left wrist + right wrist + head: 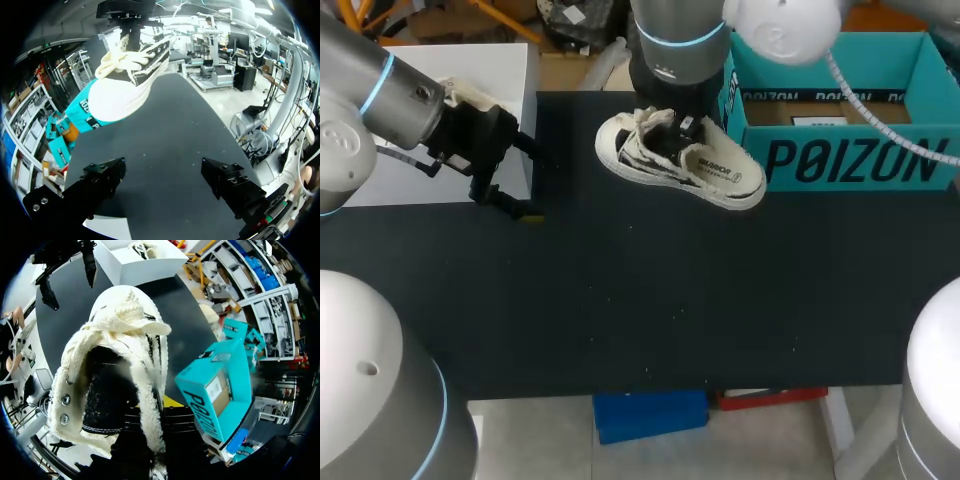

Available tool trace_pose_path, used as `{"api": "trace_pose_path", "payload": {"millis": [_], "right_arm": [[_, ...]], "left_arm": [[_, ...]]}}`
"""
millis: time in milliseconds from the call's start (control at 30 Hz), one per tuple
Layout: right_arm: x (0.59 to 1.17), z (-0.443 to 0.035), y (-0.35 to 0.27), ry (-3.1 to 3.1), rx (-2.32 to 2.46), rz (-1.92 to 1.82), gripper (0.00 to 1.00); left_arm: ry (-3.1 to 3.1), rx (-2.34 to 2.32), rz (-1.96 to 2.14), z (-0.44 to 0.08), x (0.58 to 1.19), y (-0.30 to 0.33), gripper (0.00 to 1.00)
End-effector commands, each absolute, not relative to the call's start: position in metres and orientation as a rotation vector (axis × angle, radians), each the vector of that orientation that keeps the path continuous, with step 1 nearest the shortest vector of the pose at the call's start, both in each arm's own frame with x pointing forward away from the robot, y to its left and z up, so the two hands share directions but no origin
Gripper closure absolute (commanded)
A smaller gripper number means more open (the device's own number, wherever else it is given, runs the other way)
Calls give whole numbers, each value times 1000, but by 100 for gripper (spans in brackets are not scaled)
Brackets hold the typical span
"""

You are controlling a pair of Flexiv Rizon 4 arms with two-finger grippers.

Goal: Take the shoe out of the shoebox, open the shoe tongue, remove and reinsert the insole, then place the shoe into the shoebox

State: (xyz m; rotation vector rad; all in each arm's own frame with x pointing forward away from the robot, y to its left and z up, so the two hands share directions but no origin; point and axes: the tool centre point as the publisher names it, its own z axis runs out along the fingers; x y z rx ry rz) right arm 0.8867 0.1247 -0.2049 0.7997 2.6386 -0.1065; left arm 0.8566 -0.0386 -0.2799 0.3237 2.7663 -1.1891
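Since the fingertips of the right gripper [665, 125] are mostly buried in the collar of the shoe [692, 163], the pinch is read from the shoe being held off the table [650, 300]. The open shoebox [850, 160] is seen at the shoe's 3 o'clock, with a tan interior and unclear contents. The left gripper [162, 167] is spread, at the shoe's 9 o'clock.

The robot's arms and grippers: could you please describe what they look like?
The left arm is silver-grey with a light blue ring at its joint and white caps; the right arm is darker grey with the same blue ring, a white joint cap, and a pale ribbed cable alongside. The left gripper and right gripper are black and blocky; the left's fingers show small screws.
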Motion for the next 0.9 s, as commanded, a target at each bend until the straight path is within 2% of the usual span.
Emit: {"api": "trace_pose_path", "payload": {"millis": [33, 233, 500, 900], "right_arm": [[898, -195, 93, 2637, 767, -156, 100], [920, -174, 56, 2666, 681, -214, 100], [946, -156, 19, 2697, 666, -103, 100], [946, -156, 19, 2697, 666, -103, 100]], "left_arm": [[2767, 323, -1186, -281, 856, -39, 0], [2767, 323, -1186, -281, 856, -39, 0], [2767, 323, -1186, -281, 856, -39, 0], [2767, 323, -1186, -281, 856, -39, 0]]}}
